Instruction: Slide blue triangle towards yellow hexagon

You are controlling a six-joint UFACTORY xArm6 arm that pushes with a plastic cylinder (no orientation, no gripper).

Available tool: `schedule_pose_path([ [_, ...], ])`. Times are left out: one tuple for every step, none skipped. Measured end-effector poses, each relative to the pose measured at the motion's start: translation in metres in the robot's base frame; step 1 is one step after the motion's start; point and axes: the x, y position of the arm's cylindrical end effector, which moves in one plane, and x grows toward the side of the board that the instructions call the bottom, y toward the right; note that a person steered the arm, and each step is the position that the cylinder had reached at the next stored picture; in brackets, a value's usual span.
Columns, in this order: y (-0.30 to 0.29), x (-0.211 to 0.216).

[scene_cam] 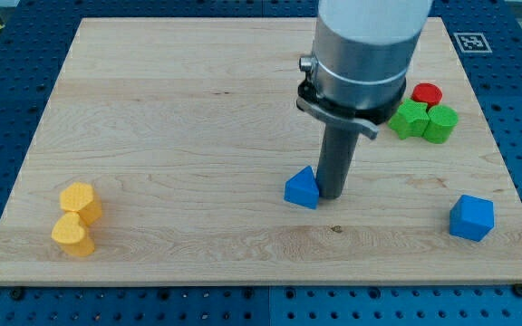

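The blue triangle [303, 188] lies on the wooden board [188, 118], a little right of the middle and toward the view's bottom. My tip [330, 196] stands right against the triangle's right side. The yellow hexagon [80, 201] sits far off at the view's lower left, with a yellow heart-shaped block [72, 235] touching it just below.
A blue cube-like block [471, 217] sits at the lower right. A red block [427, 94] and two green blocks [411, 119] [440, 124] cluster at the right, partly hidden behind the arm's grey body [365, 50].
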Motion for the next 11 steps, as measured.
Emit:
schedule_pose_path([
  [-0.011, 0.0],
  [-0.02, -0.024],
  [-0.023, -0.025],
  [-0.028, -0.025],
  [-0.038, -0.022],
  [-0.04, -0.002],
  [-0.051, 0.009],
  [-0.074, 0.009],
  [-0.098, 0.009],
  [-0.119, 0.009],
  [-0.144, 0.009],
])
